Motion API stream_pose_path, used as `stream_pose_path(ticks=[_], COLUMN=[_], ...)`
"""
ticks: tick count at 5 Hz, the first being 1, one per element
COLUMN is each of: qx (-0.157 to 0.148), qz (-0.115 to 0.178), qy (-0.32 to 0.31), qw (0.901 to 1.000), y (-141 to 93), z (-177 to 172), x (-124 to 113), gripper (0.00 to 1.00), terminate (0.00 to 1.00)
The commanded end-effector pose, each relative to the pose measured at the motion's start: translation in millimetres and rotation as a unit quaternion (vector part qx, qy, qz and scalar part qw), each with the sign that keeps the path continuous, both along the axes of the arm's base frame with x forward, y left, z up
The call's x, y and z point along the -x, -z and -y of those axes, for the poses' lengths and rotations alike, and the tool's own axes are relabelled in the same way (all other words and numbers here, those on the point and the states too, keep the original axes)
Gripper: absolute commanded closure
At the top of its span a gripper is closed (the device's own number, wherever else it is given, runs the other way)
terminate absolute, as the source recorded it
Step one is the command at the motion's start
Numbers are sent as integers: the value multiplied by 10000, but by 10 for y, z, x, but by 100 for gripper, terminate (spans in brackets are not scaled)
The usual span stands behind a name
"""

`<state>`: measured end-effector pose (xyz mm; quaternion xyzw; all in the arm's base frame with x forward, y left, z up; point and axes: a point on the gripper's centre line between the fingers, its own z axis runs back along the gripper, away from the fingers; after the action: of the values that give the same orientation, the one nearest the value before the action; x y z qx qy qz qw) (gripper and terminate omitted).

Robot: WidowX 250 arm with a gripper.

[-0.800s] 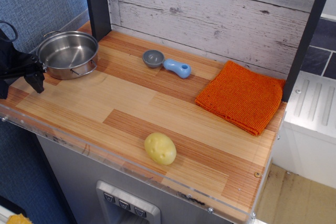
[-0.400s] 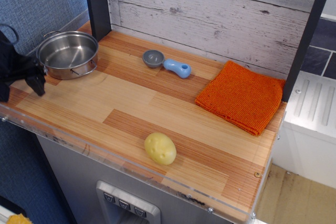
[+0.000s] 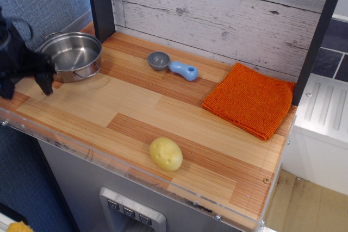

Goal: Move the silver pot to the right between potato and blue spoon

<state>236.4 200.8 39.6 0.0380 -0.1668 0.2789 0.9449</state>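
Note:
The silver pot [image 3: 70, 55] stands empty at the far left of the wooden counter [image 3: 130, 107], near the back corner. The blue spoon [image 3: 175, 66] lies near the back wall, its grey bowl to the left. The pale-yellow potato [image 3: 166, 154] lies near the front edge. My black gripper [image 3: 26, 84] is at the left edge, just in front and left of the pot. It is open and holds nothing. One finger [image 3: 47, 81] is close to the pot's left rim.
A folded orange cloth [image 3: 250, 100] lies at the back right. A dark post [image 3: 100, 1] stands behind the pot and a plank wall [image 3: 217, 14] runs along the back. A clear lip edges the counter's front.
My gripper has shifted a little to the right, closer to the pot's left side. The pot, spoon and potato have not moved.

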Motion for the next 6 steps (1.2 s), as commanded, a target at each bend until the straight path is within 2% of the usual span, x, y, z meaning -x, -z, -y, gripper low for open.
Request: stream_pose_path(ticks=[1, 2, 3, 4, 5, 6], qx=[-612, -723, -1499, -1776, -1921, -2126], qz=[279, 319, -139, -281, -421, -518], qy=[461, 819, 1834, 2269, 2536, 2502], qw=[9967, 9935, 9715, 9572, 9471, 9431], y=[-583, -790, -1005, -1034, -946, -802], z=[106, 256, 440, 532, 561, 544], x=[-204, -300, -431, -482, -522, -586], gripper=[0, 0, 0, 0, 0, 0], terminate=[0, 0, 0, 0, 0, 0])
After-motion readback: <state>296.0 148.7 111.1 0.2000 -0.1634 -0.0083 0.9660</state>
